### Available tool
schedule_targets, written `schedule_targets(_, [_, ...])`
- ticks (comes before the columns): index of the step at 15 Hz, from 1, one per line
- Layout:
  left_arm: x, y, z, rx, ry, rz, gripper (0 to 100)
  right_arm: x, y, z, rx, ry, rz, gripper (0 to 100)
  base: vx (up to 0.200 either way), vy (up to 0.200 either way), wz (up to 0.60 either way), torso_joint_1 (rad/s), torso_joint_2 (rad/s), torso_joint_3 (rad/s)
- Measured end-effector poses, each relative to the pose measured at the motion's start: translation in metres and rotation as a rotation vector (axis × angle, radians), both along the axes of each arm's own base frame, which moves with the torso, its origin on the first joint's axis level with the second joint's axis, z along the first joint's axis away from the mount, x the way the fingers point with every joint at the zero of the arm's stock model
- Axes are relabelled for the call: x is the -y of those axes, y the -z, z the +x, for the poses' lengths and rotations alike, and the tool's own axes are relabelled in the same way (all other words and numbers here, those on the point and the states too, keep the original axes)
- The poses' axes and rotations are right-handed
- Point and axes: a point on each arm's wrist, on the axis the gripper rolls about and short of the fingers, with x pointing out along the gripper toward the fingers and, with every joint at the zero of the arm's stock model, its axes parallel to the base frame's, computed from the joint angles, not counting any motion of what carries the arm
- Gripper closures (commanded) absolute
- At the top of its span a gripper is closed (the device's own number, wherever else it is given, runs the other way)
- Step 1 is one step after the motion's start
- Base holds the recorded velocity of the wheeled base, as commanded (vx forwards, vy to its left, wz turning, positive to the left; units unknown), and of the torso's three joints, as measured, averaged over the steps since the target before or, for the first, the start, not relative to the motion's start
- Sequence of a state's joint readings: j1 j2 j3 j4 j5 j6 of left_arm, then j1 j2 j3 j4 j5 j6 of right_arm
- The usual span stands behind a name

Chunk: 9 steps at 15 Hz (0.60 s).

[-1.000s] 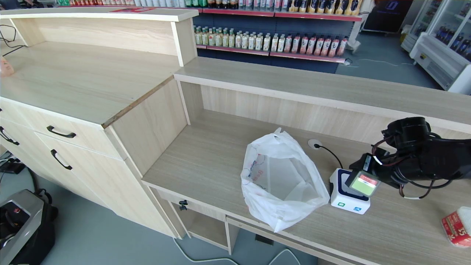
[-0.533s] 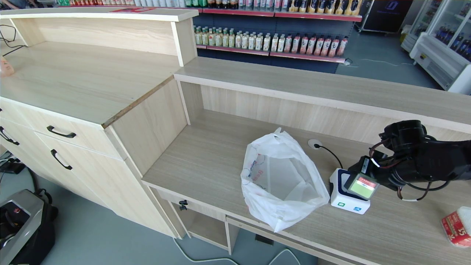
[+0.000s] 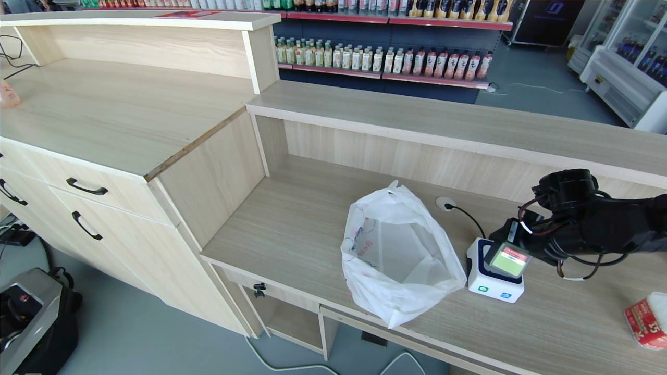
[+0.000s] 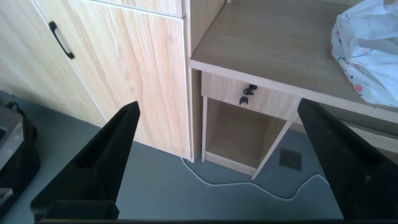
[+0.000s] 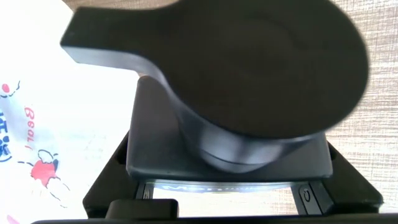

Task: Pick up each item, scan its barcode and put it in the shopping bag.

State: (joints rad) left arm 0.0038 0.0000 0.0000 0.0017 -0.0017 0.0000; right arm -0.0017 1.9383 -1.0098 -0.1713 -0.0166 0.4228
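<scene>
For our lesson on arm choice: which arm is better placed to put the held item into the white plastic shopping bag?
Right. The right gripper holds the small green-and-red packet above the white box-shaped scanner, beside the white plastic shopping bag. The left gripper hangs open off the wooden counter.

A pale wooden desk (image 3: pixel 292 224) sat below a raised ledge (image 3: pixel 417 112), with black-handled drawers (image 3: pixel 112 200) at left. Bottle shelves (image 3: pixel 380 60) lined the top of the frame, a cooler (image 3: pixel 620 86) stood upper right, and grey floor (image 3: pixel 146 333) showed lower left.
</scene>
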Motion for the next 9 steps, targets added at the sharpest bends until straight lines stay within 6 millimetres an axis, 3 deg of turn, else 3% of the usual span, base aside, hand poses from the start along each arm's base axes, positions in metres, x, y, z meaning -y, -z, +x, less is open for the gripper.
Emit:
schedule_targets(7, [0.000,0.000,0.000,0.000,0.000,0.000,0,0.000,0.002,0.001,-0.002,-0.006,-0.003,100,0.000,0.000,0.00,0.000,0.00,0.000])
schedule_targets(9, [0.000,0.000,0.000,0.000,0.000,0.000,0,-0.004,-0.008,-0.004,0.024,-0.037,-0.025,100,0.000,0.000,0.00,0.000,0.00,0.000])
